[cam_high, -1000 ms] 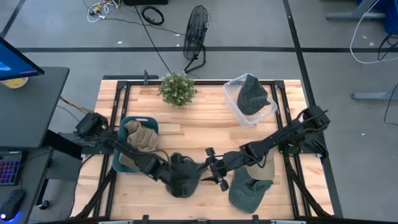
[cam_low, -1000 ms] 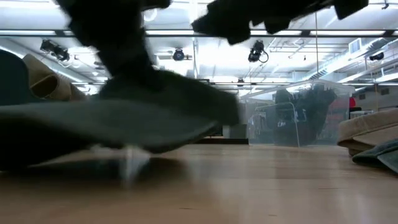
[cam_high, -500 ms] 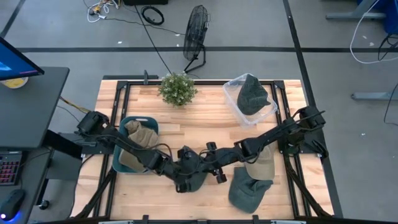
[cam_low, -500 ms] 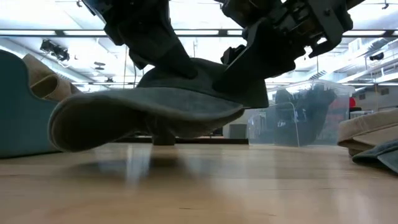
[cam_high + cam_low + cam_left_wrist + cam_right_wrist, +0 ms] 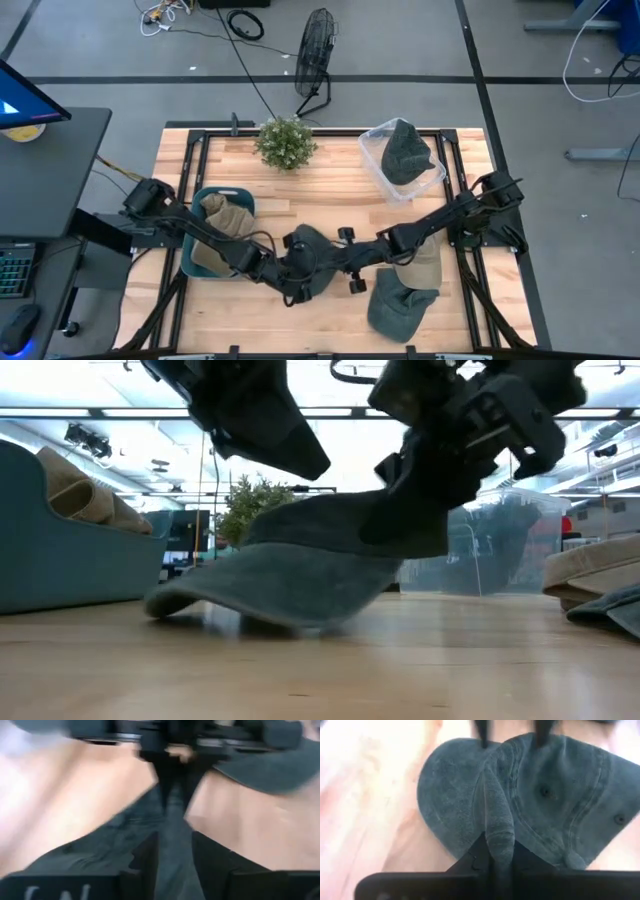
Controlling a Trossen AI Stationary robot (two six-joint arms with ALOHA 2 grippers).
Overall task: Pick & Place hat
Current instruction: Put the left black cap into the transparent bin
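Note:
A dark grey-green hat (image 5: pixel 306 246) lies at the table's middle, near the front edge. Its lower edge (image 5: pixel 200 600) rests on the wood and its right side is raised. My right gripper (image 5: pixel 499 851) reaches in from the table's right and is shut on a raised fold of the crown. My left gripper (image 5: pixel 175 851) comes from the left and stands open just above the crown (image 5: pixel 300 520). Its two fingers stand on either side of that same fold; I cannot tell whether they touch it. My right gripper pinches a narrow raised fold of the hat's crown (image 5: pixel 496 817) between its two fingers. It comes in from the table's right, slanting down, with the fingers along the fold. The held side (image 5: pixel 415 510) is lifted, while the opposite edge lies on the table.
A blue bin (image 5: pixel 196 262) holding a tan hat stands at the left. At the back right is a clear container (image 5: pixel 385 178) with a dark hat, and a potted plant (image 5: pixel 285 142) stands at the back. A tan hat (image 5: pixel 424 268) and a dark green hat (image 5: pixel 398 308) lie near right.
My left gripper carried the hat a little toward the table's right and far side, then opened, let go and rose clear of the crown. My right gripper closed in from the right and took hold of the crown's fold. The hat's right side is now lifted.

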